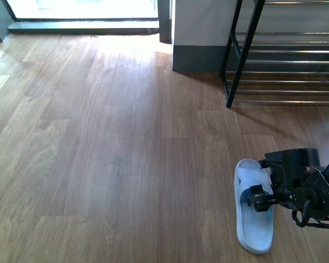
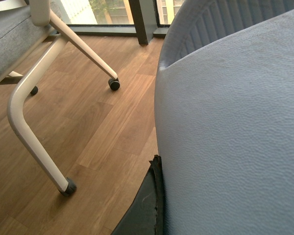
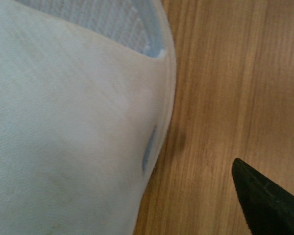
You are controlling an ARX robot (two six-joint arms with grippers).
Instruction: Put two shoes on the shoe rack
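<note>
Left pincer (image 2: 148, 201) seen in left wrist view only: one dark finger at bottom centre, tucked against the edge of a pale grey-blue slide shoe (image 2: 235, 137) filling the right of that frame. Cannot tell whether clamped or just alongside. White chair legs (image 2: 34, 127) on castors at left of that frame, close enough to snag on a swing.

Front view, left to right:
- Bare wood floor (image 1: 98, 142) across left and centre, wide open for moving. Bright door sill (image 1: 82, 25) along upper left.
- Other slide shoe (image 1: 254, 230) flat on floor at lower right, lying up-down in frame.
- Right pincer (image 1: 263, 198) just right of it, reaching over the strap area. In right wrist view one finger (image 3: 267, 203) stands off the shoe rim with floor between, so reads as spread, not gripping yet.
- Shoe rack (image 1: 288, 71) at upper right, well apart from that shoe. Black post (image 1: 242, 55) at its left edge, wall base (image 1: 200, 57) just left of that.

Risks, by judgement:
- Soft strap likely to fold or slip from a shallow pinch.
- Shoe hanging tilted could catch a chrome bar or the post going in.
- Gaps between thin bars, so could tip through if set crossways.
- Little room at right edge of frame; approach from the open left looks safer.
</note>
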